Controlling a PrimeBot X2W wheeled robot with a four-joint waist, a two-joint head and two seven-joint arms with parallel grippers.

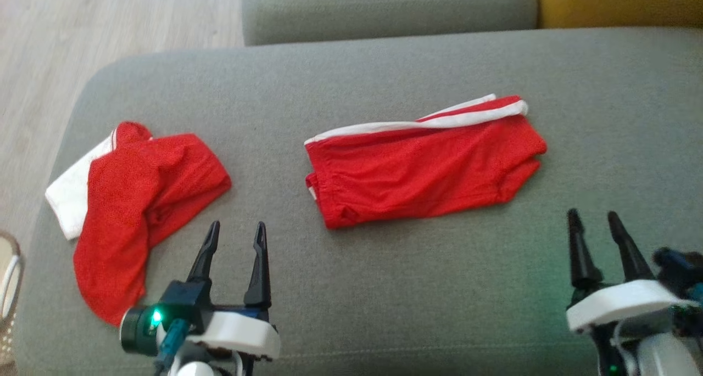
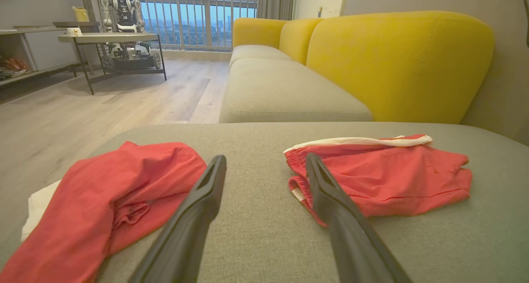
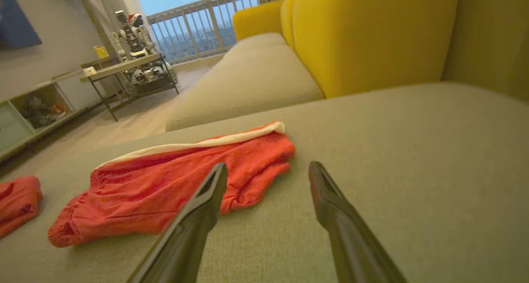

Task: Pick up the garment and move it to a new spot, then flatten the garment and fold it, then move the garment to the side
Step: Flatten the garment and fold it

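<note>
We hold our left gripper [image 1: 237, 225] and right gripper [image 1: 592, 215] spread, empty (nothing grasped), near either end of the folded red mesh white-striped shorts [image 1: 423, 173], likely poised to shift them aside.

Support: grey fabric seat cushion [image 1: 417, 288] of a sofa, broad and flat, with a rounded corner at the far left and a seam along the near edge.

Item 1: red shorts [image 1: 423, 167], lying right of centre. Folded flat, lengthwise across the cushion. A white side stripe runs along the far edge, the gathered elastic waistband is at the left end and the leg hems are at the right end.

Item 2: red garment [image 1: 137, 200] with a white part, lying near the cushion's left edge. Crumpled and unfolded, with the white part at its outer left side.

The two items lie well apart, with bare grey fabric between them.
</note>
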